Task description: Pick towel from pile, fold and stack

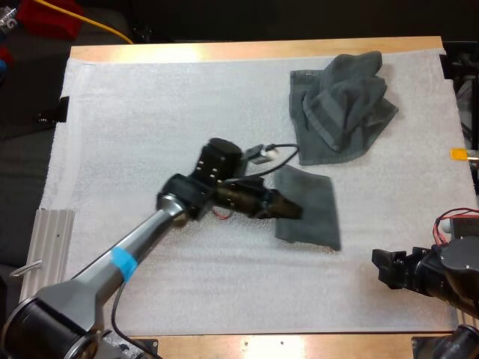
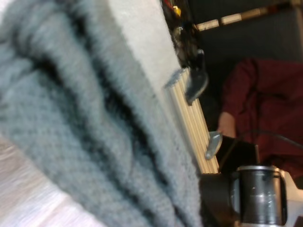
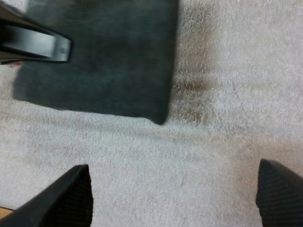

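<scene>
Folded towel: dark grey-green cloth, matt; close up you get nubbly woven loops. Crumpled towel: same matt cloth, soft creases. Mat: white, fuzzy, rough. Counter: pale wood, smooth edge. Your left arm: grey metal, slight sheen. Your right hand: black matt fingers, finely textured.

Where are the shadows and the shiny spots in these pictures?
High view: glare whitens the wooden table's far edge. Right wrist view: my left gripper glints over the folded dark grey-green towel, which casts a thin shadow along its edge on the white mat.
</scene>
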{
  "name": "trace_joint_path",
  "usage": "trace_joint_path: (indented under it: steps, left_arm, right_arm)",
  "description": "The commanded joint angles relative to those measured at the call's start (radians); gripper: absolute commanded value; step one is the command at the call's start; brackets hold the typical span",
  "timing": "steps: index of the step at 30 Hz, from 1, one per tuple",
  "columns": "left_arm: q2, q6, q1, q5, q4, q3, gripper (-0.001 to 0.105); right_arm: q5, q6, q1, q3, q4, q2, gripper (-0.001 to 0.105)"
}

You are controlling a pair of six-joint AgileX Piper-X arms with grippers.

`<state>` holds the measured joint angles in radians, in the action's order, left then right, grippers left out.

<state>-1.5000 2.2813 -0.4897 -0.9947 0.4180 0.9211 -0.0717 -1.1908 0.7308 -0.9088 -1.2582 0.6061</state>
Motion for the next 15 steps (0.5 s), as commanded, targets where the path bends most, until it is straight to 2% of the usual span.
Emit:
trace_joint_path:
  steps: [1,5,8,12,15]
  left_arm:
    - [0.02,-0.063,0.023,-0.014,0.076,0.007,0.0]
    - [0.055,-0.209,0.11,-0.003,0.249,0.007,0.0]
    - [0.077,-0.328,0.186,0.04,0.378,0.007,0.0]
    - [0.084,-0.447,0.31,0.125,0.526,0.007,0.0]
    - [0.084,-0.55,0.416,0.22,0.627,0.007,0.0]
  right_arm:
    - [0.001,-0.002,0.002,-0.008,-0.003,-0.001,0.07]
    - [0.001,-0.002,0.002,-0.008,-0.002,-0.001,0.07]
    - [0.001,-0.002,0.002,-0.008,-0.002,-0.001,0.07]
    - [0.001,-0.002,0.002,-0.008,-0.002,-0.001,0.07]
    - [0.001,-0.002,0.002,-0.008,-0.002,-0.001,0.07]
